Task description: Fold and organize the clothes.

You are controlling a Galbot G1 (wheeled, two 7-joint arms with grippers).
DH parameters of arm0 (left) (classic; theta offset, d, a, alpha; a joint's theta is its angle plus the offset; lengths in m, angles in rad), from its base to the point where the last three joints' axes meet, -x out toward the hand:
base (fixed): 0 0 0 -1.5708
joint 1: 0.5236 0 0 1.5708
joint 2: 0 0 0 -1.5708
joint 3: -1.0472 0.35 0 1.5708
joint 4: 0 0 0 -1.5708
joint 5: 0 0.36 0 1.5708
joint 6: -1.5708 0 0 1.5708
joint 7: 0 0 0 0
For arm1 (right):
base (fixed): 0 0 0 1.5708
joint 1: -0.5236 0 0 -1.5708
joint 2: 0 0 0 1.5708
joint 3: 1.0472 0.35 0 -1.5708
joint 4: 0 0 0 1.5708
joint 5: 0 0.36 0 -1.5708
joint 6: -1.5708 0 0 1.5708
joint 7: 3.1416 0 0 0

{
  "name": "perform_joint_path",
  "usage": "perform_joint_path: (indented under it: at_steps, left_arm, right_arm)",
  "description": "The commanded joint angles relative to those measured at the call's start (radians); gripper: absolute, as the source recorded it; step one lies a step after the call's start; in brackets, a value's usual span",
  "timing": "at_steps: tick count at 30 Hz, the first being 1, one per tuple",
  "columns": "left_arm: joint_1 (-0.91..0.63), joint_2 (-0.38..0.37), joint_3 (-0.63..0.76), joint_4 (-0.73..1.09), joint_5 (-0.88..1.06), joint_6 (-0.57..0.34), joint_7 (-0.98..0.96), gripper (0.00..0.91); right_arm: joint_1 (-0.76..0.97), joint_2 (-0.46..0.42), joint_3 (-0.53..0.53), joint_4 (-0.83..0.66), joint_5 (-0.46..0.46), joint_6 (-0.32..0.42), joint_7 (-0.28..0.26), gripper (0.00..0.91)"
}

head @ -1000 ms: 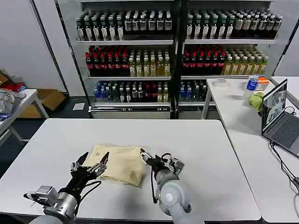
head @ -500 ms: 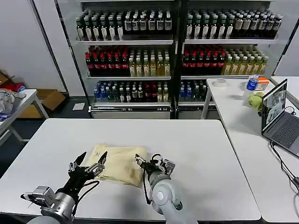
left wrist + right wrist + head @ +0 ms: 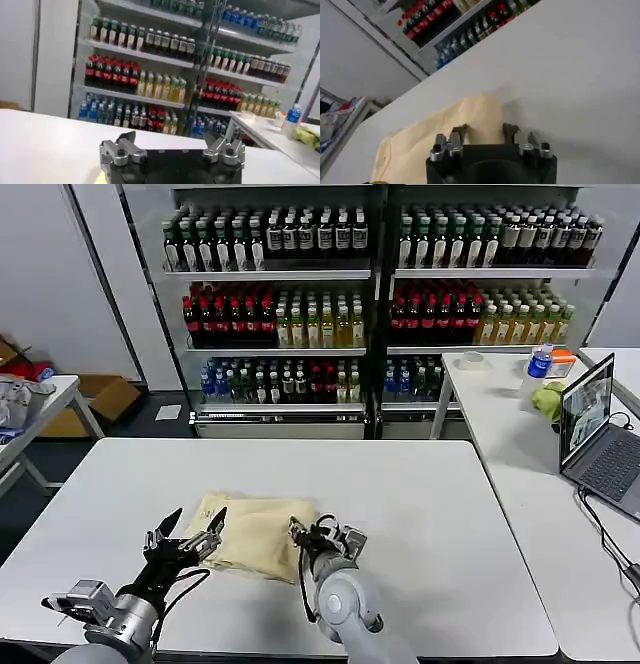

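Now the cream-yellow shirt (image 3: 255, 534) lies folded on the white desk (image 3: 420, 514), toward the robot's edge. The left claw (image 3: 188, 536) hovers over the shirt's left edge, fingers spread wide, nothing between them. The right claw (image 3: 318, 536) sits at the shirt's right edge, its jaws closing on the fabric's corner (image 3: 480, 117).

Shirt (image 3: 256, 532) on table (image 3: 430, 514), between hands
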Motion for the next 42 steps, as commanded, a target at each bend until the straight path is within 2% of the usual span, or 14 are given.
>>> perform_joint_path:
  at_steps: [1,6,34,42]
  left_arm:
    - [0.000,0.000,0.001,0.000,-0.004,0.000,0.000,0.907]
    - [-0.002,0.000,0.003,0.002,-0.006,0.000,0.000,0.907]
    - [-0.018,-0.012,0.024,0.021,-0.004,0.001,0.001,0.907]
    - [-0.029,-0.011,0.029,0.030,-0.004,0.002,0.001,0.907]
  right_arm:
    - [0.009,0.049,-0.004,-0.002,-0.009,0.007,0.002,0.000]
    - [0.017,0.049,0.004,0.015,-0.009,0.004,-0.001,0.000]
    - [0.064,-0.179,0.116,0.006,-0.049,-0.070,-0.086,0.000]
    - [0.067,-0.221,0.149,0.000,-0.051,-0.082,-0.106,0.000]
